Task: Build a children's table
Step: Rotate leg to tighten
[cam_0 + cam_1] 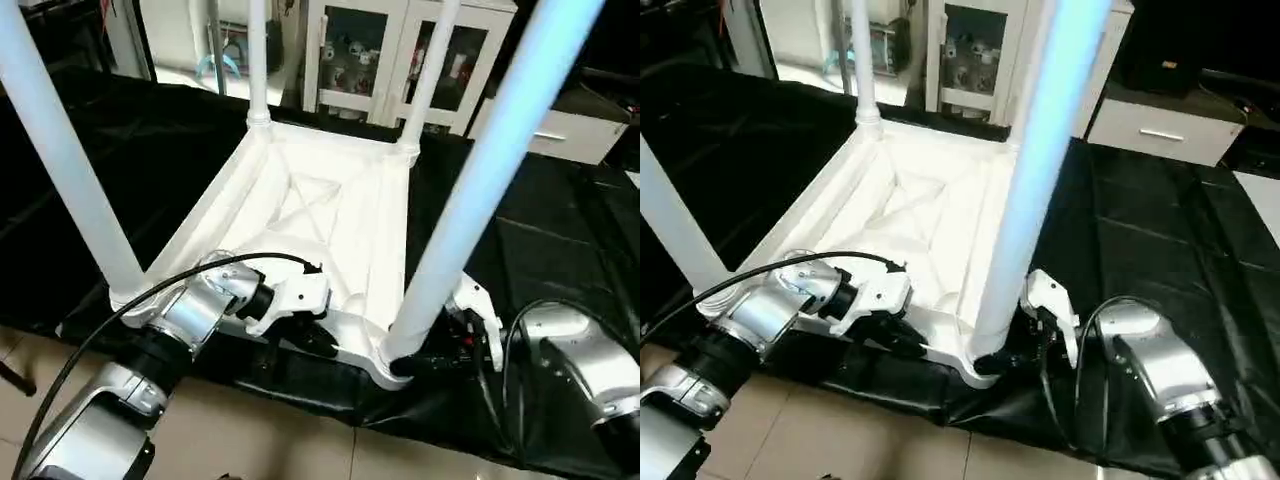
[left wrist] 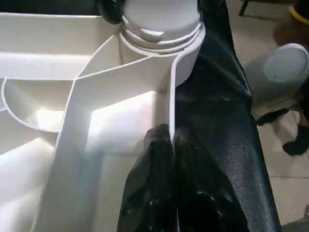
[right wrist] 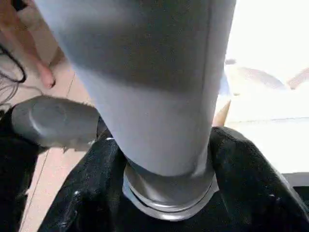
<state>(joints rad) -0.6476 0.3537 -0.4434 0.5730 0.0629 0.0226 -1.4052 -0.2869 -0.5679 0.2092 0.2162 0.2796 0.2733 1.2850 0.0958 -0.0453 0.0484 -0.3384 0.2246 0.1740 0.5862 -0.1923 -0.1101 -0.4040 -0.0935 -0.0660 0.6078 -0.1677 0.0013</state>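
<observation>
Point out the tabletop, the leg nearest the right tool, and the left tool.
tabletop (image 1: 345,225): left eye view, ribbed underside.
near right leg (image 1: 470,190): left eye view, mid shaft.
left tool (image 2: 170,145): left wrist view, fingertips pinching the tabletop's rim.

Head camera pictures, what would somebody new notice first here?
An upside-down white tabletop lies on a black sheet with four white legs standing up from its corners. The left gripper pinches the near rim, and the right gripper straddles the base of the near right leg.

Glossy white plastic tabletop (image 1: 330,215) on crinkled black sheeting (image 1: 540,260).
</observation>
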